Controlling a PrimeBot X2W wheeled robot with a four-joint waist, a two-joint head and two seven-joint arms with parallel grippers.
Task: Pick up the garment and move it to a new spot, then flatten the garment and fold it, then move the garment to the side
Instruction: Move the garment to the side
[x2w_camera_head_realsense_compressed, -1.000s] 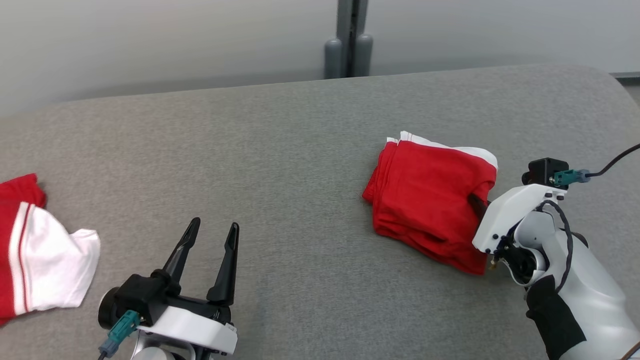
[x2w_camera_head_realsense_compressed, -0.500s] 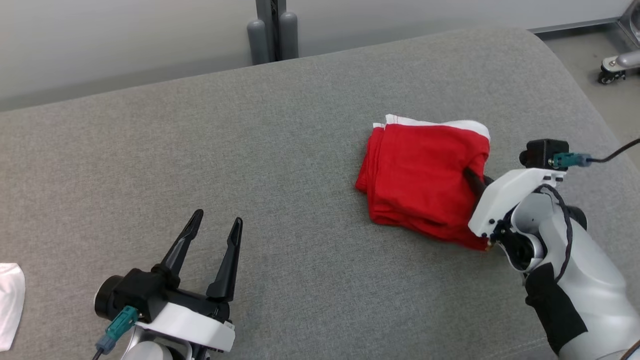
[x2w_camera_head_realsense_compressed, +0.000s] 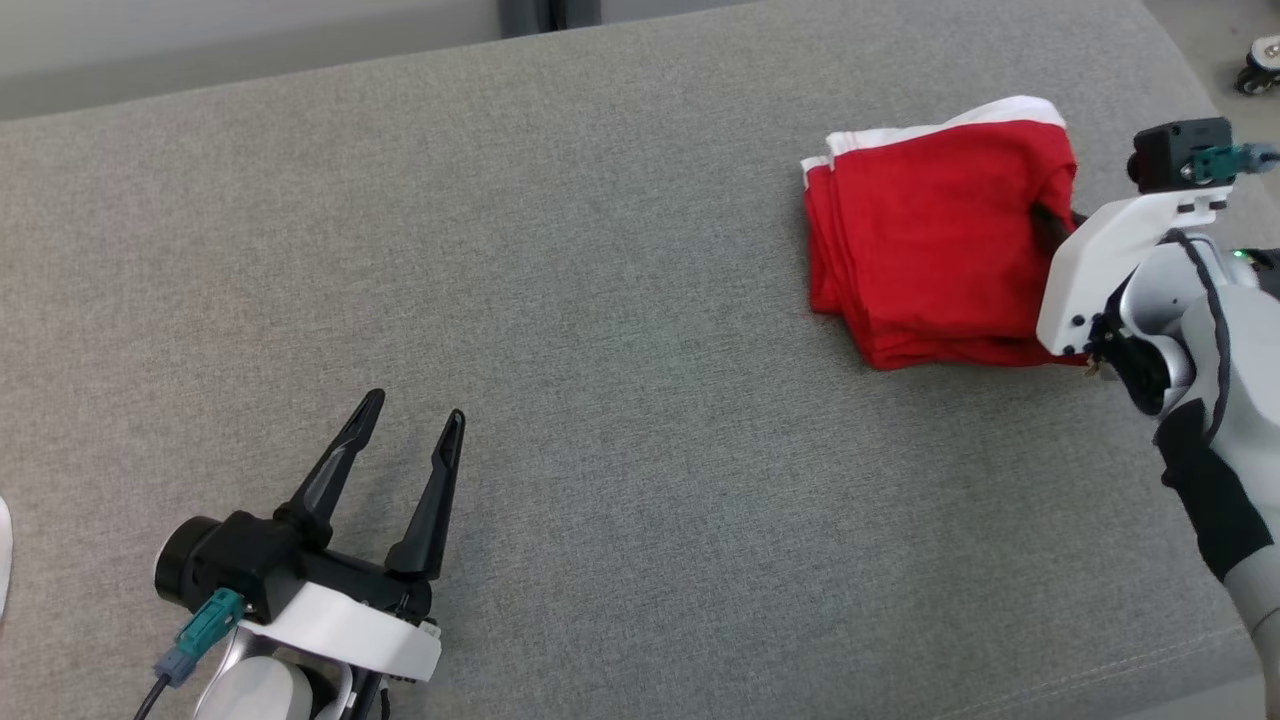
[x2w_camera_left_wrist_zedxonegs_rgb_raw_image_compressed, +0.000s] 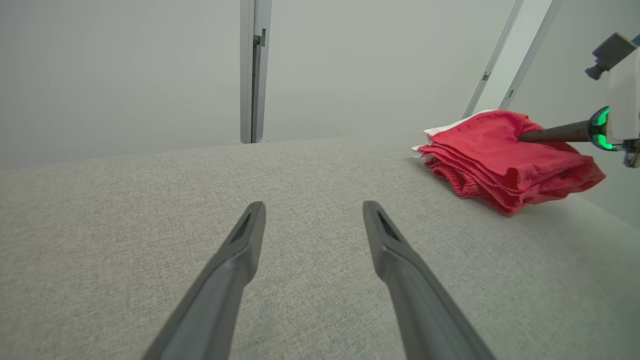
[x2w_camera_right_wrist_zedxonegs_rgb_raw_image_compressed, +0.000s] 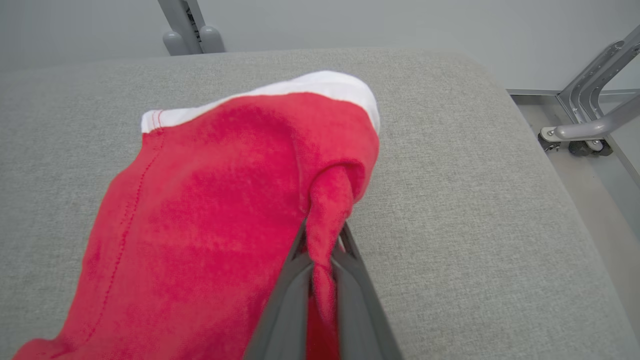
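The folded red garment lies at the far right of the grey desk, near its rounded corner. Our right pincer is closed on a bunched fold at the garment's right edge, the red cloth squeezed between its two fingers. Our left pincer is spread wide and empty over the desk, well apart from the garment.

We judge the step in hand to be moving the folded garment to the side. To do it well, we should hold the pinch firm and drag low and slow, so the stacked layers slide together rather than peel open. We grip one edge only, so a quick lift could spill the fold. We should set the garment down short of the desk edge.
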